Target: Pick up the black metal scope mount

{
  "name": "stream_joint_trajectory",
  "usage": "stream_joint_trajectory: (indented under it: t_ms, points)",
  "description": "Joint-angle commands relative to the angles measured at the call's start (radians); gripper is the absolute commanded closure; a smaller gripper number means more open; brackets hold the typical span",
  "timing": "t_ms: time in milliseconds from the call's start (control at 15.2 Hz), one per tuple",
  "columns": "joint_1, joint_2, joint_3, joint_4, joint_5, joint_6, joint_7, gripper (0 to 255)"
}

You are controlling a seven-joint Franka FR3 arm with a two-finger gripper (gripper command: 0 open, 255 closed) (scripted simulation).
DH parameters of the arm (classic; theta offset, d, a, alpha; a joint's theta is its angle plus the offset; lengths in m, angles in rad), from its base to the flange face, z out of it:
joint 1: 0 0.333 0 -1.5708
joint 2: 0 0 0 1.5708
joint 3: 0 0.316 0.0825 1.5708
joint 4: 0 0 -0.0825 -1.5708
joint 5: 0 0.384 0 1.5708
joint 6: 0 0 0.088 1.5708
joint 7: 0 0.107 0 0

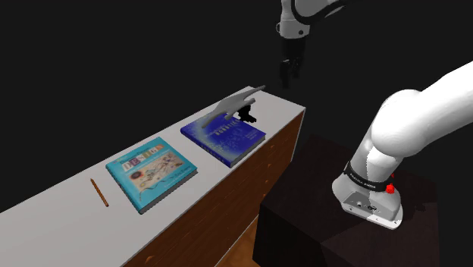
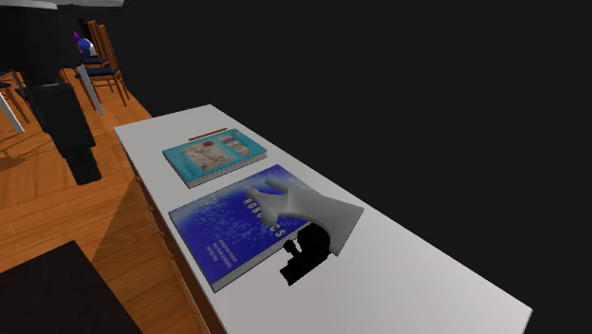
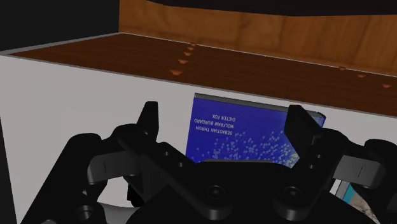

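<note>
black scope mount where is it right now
In the shoulder view the black scope mount sits on the white countertop, by the dark blue book's far edge, beside a grey hand-shaped object.

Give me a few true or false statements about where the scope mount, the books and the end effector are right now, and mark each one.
The end effector is open and empty. True.
The black scope mount sits right beside the grey hand. True.
The grey hand rests on the teal book. False: it rests on the blue book; the teal book lies further along the table.
The end effector touches the scope mount. False: it hangs above it, apart.
</note>
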Motion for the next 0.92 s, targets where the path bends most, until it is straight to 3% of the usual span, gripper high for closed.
stream_joint_trajectory:
  t_ms: [0,462,858]
  points:
    - [-0.007,0.058,-0.02,-0.009,-0.003,0.08,-0.011,0]
    - [-0.018,0.301,-0.082,0.014,0.018,0.335,-0.056,0]
    - [-0.02,0.536,-0.124,0.093,0.086,0.516,-0.124,0]
